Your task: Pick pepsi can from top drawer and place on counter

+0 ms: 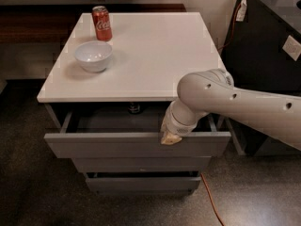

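The top drawer [117,145] of the grey cabinet stands pulled open under the white counter [155,55]. A small dark can, the pepsi can [134,108], stands at the back of the drawer, partly hidden under the counter's front edge. My gripper [170,138] hangs at the end of the pale arm that comes in from the right. It is at the drawer's front rim, right of centre, to the right of the can and nearer the front.
A red Coca-Cola can [101,23] and a white bowl [93,55] stand on the counter's left half. Two lower grey drawers [141,181] are below. A black cabinet [273,46] stands to the right. An orange cable [211,204] lies on the floor.
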You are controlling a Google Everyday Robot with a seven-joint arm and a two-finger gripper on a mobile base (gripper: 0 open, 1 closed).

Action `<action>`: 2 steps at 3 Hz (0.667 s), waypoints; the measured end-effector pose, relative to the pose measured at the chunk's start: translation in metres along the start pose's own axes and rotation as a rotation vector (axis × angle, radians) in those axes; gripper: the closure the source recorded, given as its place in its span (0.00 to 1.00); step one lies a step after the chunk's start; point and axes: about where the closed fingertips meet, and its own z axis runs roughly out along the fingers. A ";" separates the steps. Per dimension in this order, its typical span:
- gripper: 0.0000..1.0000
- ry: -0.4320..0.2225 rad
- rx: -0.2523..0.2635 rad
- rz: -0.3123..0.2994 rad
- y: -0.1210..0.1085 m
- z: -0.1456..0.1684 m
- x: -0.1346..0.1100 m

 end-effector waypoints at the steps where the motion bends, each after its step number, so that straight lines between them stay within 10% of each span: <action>1: 0.97 0.000 0.000 0.000 0.000 0.000 0.000; 2: 0.94 0.000 0.000 0.000 0.000 0.000 0.000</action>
